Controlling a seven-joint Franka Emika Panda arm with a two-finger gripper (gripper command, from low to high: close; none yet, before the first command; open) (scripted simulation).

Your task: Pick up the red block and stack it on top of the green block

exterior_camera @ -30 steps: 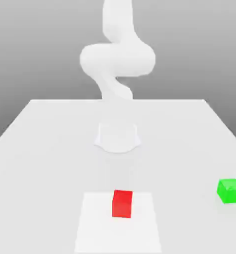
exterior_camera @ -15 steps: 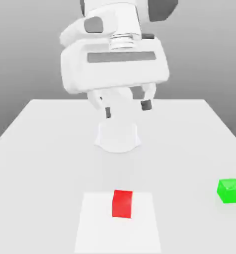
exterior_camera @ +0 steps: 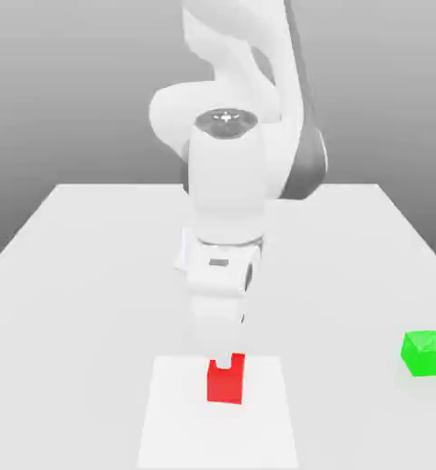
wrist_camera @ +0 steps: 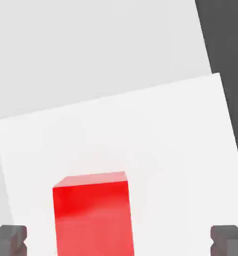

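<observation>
The red block (exterior_camera: 226,387) rests on a lighter white square patch (exterior_camera: 171,413) near the table's front in the exterior view. My gripper (exterior_camera: 224,360) has come straight down over it, and a white finger overlaps the cube's top edge. In the hand view the red block (wrist_camera: 93,215) lies between the two dark fingertips (wrist_camera: 8,240), which stand far apart on either side: my gripper (wrist_camera: 118,241) is open and holds nothing. The green block (exterior_camera: 425,353) sits on the table far off at the exterior view's right, apart from the arm.
The white table (exterior_camera: 83,275) ends close to the green block at the exterior view's right. The arm's base (exterior_camera: 217,262) stands behind the red block in the middle of the table. A dark strip past the table's edge (wrist_camera: 226,75) shows in the hand view.
The hand has dropped from high above the table to just over the red block, turning its fingers downward. Neither block has moved.
</observation>
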